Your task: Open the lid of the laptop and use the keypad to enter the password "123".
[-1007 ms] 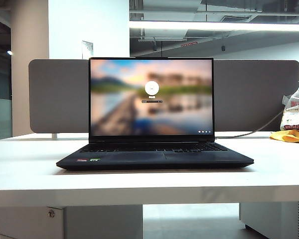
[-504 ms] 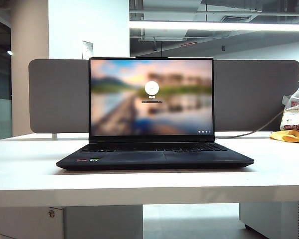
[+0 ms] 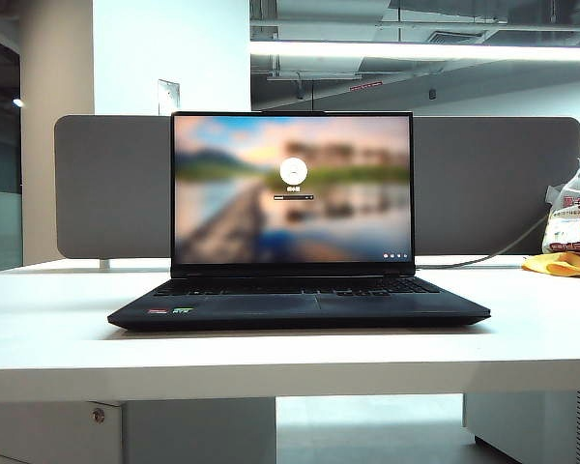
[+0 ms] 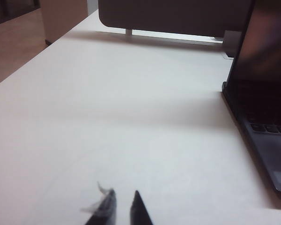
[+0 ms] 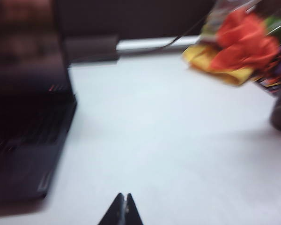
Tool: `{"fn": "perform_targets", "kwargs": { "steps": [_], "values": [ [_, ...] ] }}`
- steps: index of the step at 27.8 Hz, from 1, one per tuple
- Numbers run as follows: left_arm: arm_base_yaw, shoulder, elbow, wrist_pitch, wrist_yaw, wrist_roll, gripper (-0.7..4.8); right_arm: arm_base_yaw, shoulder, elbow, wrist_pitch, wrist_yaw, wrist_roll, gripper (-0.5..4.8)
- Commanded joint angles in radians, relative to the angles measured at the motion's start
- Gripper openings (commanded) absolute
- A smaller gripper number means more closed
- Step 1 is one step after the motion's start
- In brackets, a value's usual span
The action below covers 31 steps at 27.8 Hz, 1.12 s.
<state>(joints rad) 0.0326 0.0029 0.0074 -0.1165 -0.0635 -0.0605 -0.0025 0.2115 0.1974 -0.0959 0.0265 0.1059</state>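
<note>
Jaws, left gripper (image 4: 122,208): tips a little apart, narrow gap, grasping nothing; well above bare white table (image 4: 107,117), to the left of the laptop, not touching it.
Jaws, right gripper (image 5: 123,211): tips pressed together, clenched on nothing; over table to the right of laptop; pic blurred.
Neither gripper shows in exterior view.
Laptop (image 3: 300,304): matte black, centre of table, front edge near table's front edge.
Lid (image 3: 292,188): up, abt upright; screen lit w/ blurred landscape + login circle.
Keypad (image 3: 406,286): right end of keyboard, untouched.
Stickers (image 3: 170,311): small, on left palm rest.
Partition board (image 3: 111,188): grey, behind lid.
Bags (image 3: 572,232): orange/yellow/white pile, far right of table.
</note>
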Motion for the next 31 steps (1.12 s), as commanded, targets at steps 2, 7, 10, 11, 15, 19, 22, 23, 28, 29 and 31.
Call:
{"fn": "perform_targets", "kwargs": {
  "steps": [2, 7, 10, 11, 15, 19, 22, 23, 28, 29, 31],
  "values": [
    [0.001, 0.000, -0.001, 0.005, -0.001, 0.000, 0.49, -0.045, -0.072, -0.076, 0.129, -0.001, 0.036, -0.05],
    [0.001, 0.000, 0.000, 0.005, -0.001, 0.000, 0.49, -0.049, -0.101, -0.107, 0.131, 0.000, 0.033, -0.05],
    [0.001, 0.000, -0.001, 0.005, -0.001, 0.000, 0.49, -0.049, -0.101, -0.115, 0.131, -0.002, 0.032, -0.05],
    [0.001, 0.000, 0.000, 0.005, -0.001, 0.000, 0.49, -0.048, -0.102, -0.120, 0.131, -0.002, 0.032, -0.05],
    [0.001, 0.000, -0.001, 0.005, -0.001, 0.000, 0.49, -0.048, -0.119, -0.151, 0.131, -0.003, 0.034, -0.05],
    [0.001, 0.000, 0.000, 0.005, -0.001, 0.000, 0.49, -0.047, -0.164, -0.183, 0.131, -0.003, 0.034, -0.05],
    [0.001, 0.000, 0.000, 0.005, -0.001, 0.000, 0.49, -0.047, -0.201, -0.192, 0.111, -0.002, 0.032, -0.05],
    [0.001, 0.000, -0.001, 0.005, -0.001, 0.000, 0.49, -0.047, -0.209, -0.192, 0.106, -0.002, 0.032, -0.05],
    [0.001, 0.000, -0.001, 0.005, -0.001, 0.000, 0.49, -0.043, -0.209, -0.192, 0.074, -0.002, 0.026, -0.05],
    [0.001, 0.000, 0.000, 0.005, -0.001, 0.000, 0.49, -0.038, -0.209, -0.192, 0.061, 0.001, 0.024, -0.05],
    [0.001, 0.000, 0.000, 0.005, -0.001, 0.000, 0.49, -0.023, -0.209, -0.192, 0.037, 0.002, 0.024, -0.05]
  ]
}}
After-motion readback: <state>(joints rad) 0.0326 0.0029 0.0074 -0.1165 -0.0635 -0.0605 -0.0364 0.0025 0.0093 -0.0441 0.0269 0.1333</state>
